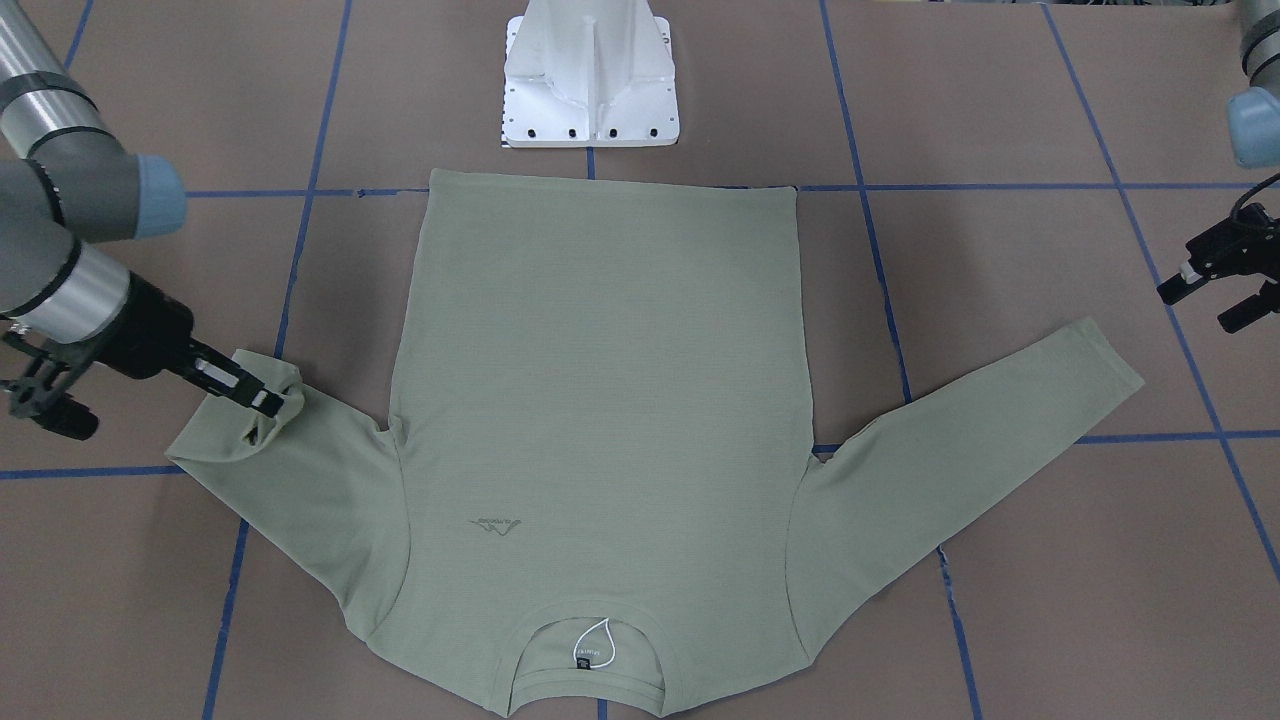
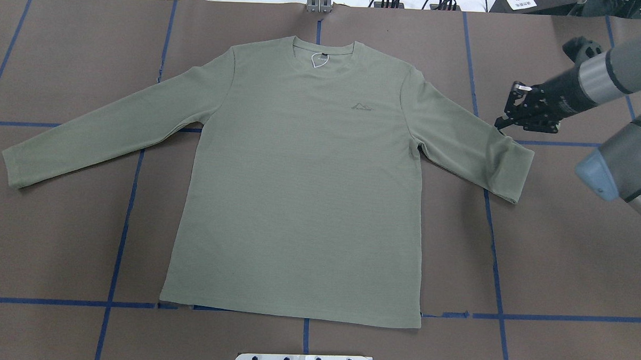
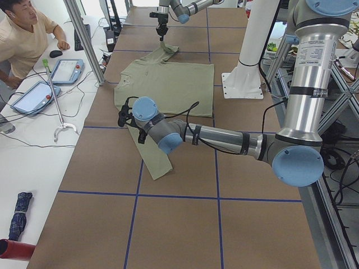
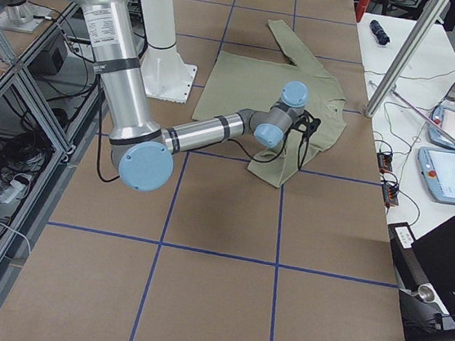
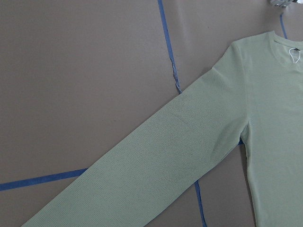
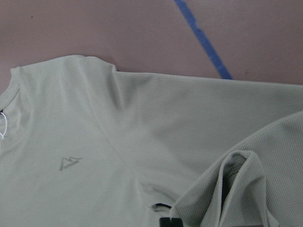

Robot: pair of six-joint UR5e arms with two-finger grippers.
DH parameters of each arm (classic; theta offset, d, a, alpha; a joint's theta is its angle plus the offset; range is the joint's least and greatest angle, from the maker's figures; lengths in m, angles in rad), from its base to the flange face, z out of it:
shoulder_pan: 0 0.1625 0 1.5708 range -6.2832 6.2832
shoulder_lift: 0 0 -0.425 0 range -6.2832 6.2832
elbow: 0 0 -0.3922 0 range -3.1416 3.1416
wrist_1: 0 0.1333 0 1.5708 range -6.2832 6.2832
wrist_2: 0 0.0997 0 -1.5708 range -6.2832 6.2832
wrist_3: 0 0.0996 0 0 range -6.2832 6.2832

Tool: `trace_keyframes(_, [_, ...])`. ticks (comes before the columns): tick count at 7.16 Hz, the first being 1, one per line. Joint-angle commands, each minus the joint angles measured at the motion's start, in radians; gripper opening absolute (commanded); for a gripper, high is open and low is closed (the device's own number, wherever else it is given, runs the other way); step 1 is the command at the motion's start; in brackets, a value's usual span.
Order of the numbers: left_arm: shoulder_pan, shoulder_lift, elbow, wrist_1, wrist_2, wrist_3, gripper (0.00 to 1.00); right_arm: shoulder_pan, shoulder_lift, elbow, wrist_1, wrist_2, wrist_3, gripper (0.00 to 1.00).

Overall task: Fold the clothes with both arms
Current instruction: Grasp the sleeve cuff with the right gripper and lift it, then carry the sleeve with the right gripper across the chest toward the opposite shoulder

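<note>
The pale green long-sleeved shirt (image 1: 600,380) lies flat and face up on the brown table, collar away from the robot's base. My right gripper (image 1: 268,402) is shut on the cuff of the right sleeve (image 6: 236,170), which is lifted and doubled back over the sleeve; in the overhead view this gripper (image 2: 506,122) sits at the sleeve's far edge. The left sleeve (image 2: 104,124) lies straight and flat. My left gripper (image 1: 1212,298) hangs open above bare table beyond that sleeve's cuff, holding nothing. The left wrist view shows the left sleeve (image 5: 156,161) but no fingers.
The white pedestal base (image 1: 590,90) stands just behind the shirt's hem. Blue tape lines (image 2: 121,231) cross the table. In the exterior left view a person (image 3: 25,33) sits at a side table with tablets (image 3: 33,95) and cables.
</note>
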Motion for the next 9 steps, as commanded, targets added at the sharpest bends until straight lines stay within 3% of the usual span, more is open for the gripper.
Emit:
trace_keyframes(1, [0.000,0.000,-0.001,-0.003,0.000,-0.001,1.00,-0.089,0.271,-0.098,-0.166,-0.240,0.143,0.00])
trace_keyframes(3, [0.000,0.001,-0.001,-0.003,0.000,-0.001,1.00,-0.092,0.451,-0.211,-0.187,-0.270,0.152,0.00])
trace_keyframes(5, [0.000,0.001,0.000,-0.003,-0.005,-0.001,1.00,-0.188,0.696,-0.422,-0.176,-0.328,0.152,0.00])
trace_keyframes(7, [0.000,0.001,0.010,-0.003,-0.005,-0.001,1.00,-0.281,0.719,-0.513,-0.034,-0.432,0.152,0.00])
trace_keyframes(9, [0.000,0.003,0.010,-0.003,-0.006,-0.001,1.00,-0.308,0.792,-0.563,-0.030,-0.452,0.152,0.00])
